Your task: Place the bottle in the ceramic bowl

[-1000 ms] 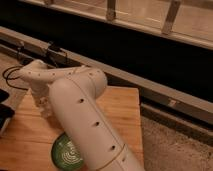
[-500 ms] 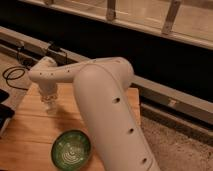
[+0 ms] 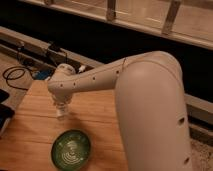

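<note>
The claw (image 3: pixel 61 107) hangs from the wrist left of centre over the wooden surface (image 3: pixel 32 125), clenched on what looks like the bottle (image 3: pixel 61 115), a small pale shape at its tips. Whether the bottle is clear of the boards I cannot tell. The ceramic bowl (image 3: pixel 71 150) sits near the lower edge of the frame, below and slightly right of the claw, apart from it. The hold seems to take only the bottle's top, so it may swing or slip in transit. Let go short or off-centre, it could strike the rim, bounce out or shove the bowl.
</note>
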`<act>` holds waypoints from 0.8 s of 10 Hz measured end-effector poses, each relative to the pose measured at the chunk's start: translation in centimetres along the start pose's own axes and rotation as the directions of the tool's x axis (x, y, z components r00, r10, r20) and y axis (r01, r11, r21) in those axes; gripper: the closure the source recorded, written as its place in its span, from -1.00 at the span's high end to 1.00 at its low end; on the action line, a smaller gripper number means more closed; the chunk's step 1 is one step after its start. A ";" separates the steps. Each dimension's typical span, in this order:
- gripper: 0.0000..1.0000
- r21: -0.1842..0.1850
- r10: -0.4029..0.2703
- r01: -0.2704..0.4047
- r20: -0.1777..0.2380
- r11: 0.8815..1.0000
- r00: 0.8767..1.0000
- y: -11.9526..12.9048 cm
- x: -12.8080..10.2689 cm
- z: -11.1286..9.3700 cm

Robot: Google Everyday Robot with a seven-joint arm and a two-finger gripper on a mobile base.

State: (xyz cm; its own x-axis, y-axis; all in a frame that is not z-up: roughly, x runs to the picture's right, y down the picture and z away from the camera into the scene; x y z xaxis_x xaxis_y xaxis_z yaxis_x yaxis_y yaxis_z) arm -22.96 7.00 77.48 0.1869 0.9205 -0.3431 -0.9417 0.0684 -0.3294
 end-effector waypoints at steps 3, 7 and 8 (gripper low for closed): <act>-1.00 0.002 -0.017 0.018 -0.014 1.000 1.000 1.3 1.0 -1.4; -1.00 0.002 -0.025 0.025 -0.020 1.000 0.999 1.8 1.3 -1.6; -1.00 0.001 -0.025 0.025 -0.021 1.000 0.999 1.8 1.3 -1.6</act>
State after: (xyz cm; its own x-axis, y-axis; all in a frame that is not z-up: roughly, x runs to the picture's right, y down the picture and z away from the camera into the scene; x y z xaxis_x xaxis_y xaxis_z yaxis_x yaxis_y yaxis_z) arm -23.98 7.71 75.08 0.2165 0.9103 -0.3529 -0.9369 0.0921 -0.3372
